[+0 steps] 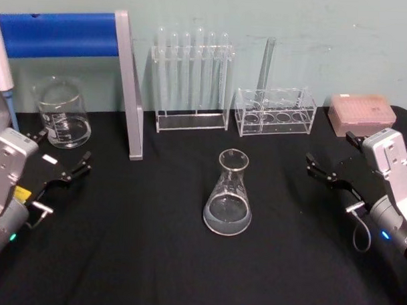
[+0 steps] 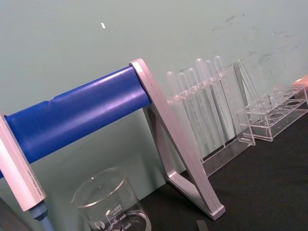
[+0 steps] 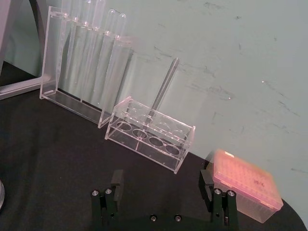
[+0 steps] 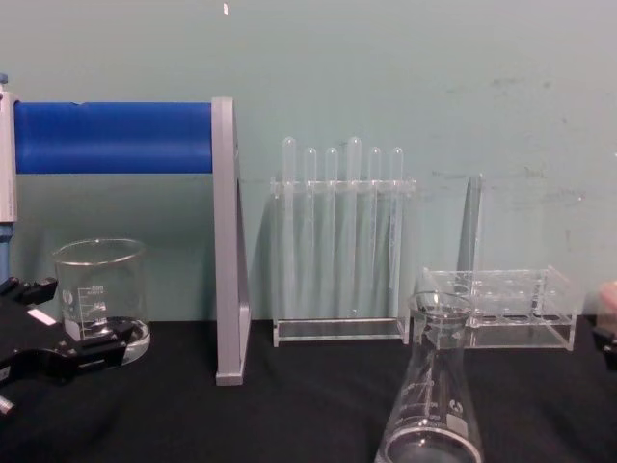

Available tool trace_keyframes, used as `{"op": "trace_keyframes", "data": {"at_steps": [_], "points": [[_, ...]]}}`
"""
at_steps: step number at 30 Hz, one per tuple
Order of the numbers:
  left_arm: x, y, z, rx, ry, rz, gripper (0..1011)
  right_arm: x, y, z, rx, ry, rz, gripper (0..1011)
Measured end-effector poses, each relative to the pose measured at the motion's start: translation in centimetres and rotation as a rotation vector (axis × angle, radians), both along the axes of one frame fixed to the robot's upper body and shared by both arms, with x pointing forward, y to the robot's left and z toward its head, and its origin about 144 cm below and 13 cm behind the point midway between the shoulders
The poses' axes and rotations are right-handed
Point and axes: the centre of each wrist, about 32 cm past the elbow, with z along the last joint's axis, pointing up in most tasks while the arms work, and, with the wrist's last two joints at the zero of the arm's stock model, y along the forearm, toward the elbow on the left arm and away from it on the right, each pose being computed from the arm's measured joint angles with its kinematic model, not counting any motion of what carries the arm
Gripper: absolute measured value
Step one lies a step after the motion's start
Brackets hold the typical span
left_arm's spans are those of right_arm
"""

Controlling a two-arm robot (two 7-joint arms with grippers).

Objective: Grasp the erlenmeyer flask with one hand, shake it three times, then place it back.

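The erlenmeyer flask [image 1: 229,195] is clear glass and stands upright on the black table [image 1: 153,244], near its middle. The chest view shows it close and low on the right [image 4: 430,395], with white markings on its side. My left gripper [image 1: 62,151] hovers at the table's left, beside the beaker, fingers spread open and empty; its dark fingers [image 4: 92,352] also appear low on the left in the chest view. My right gripper [image 1: 330,154] sits to the flask's right, well apart from it. Its jaws stand open and empty in the right wrist view [image 3: 161,183].
A glass beaker [image 1: 61,114] stands at the back left under a stand with a blue bar [image 1: 60,34]. Along the back wall are a tall test tube rack [image 1: 191,78], a low clear rack [image 1: 275,111] holding one tube, and a pink tip box [image 1: 362,112].
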Motion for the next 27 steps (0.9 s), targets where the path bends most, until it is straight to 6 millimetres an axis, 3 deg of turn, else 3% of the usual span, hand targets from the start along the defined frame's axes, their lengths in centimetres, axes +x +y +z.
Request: {"op": "trace_keyframes", "data": {"at_steps": [27], "points": [[0.00,0.00,0.00,0.000,0.000,0.000,1000,0.00,0.00,0.00,0.000,0.000,0.000,1000]]}}
